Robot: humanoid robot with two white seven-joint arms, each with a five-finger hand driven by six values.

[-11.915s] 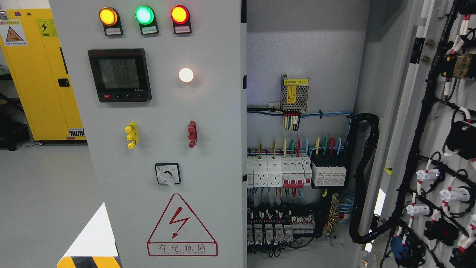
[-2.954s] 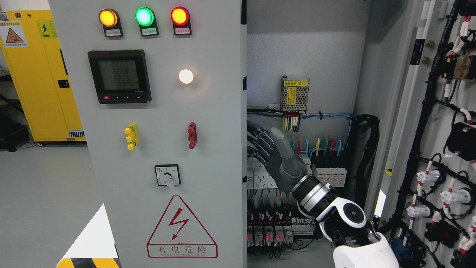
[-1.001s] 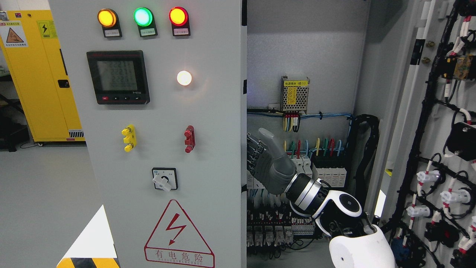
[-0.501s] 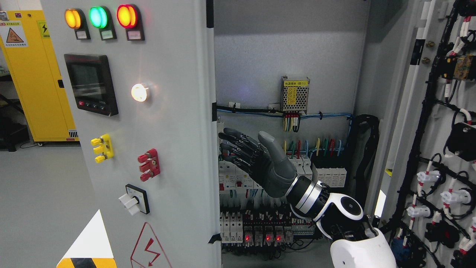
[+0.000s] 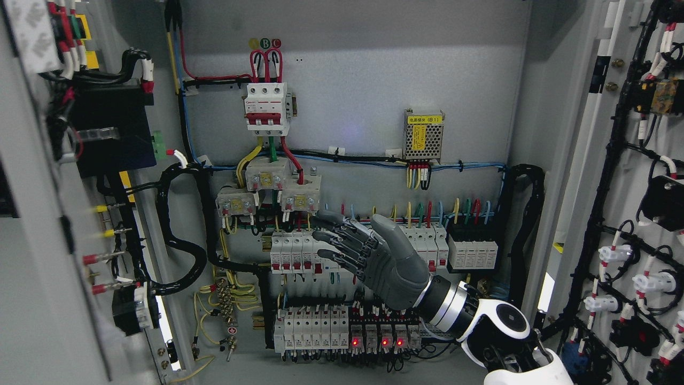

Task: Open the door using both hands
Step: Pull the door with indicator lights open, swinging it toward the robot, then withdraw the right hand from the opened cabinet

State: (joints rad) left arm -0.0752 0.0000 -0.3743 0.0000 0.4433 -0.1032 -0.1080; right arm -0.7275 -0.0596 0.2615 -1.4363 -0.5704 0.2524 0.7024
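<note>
Both doors of the electrical cabinet look wide open now. The left door (image 5: 37,214) is swung far out at the picture's left, so we see its inside face with wires on it. The right door (image 5: 630,187) stands open at the right, also showing its wired back. I think the opening step is nearly done or done.

The right hand (image 5: 374,256) reaches in from the lower right. It hangs in the middle of the cabinet, in front of the rows of white circuit breakers (image 5: 299,254). It holds nothing. Its fingers (image 5: 334,235) are spread apart and point to the left, with the thumb up. The hand touches neither door.

The left hand is out of view.

Next, I think the hand should pull back slowly, keeping clear of the colored wires (image 5: 449,208).
</note>
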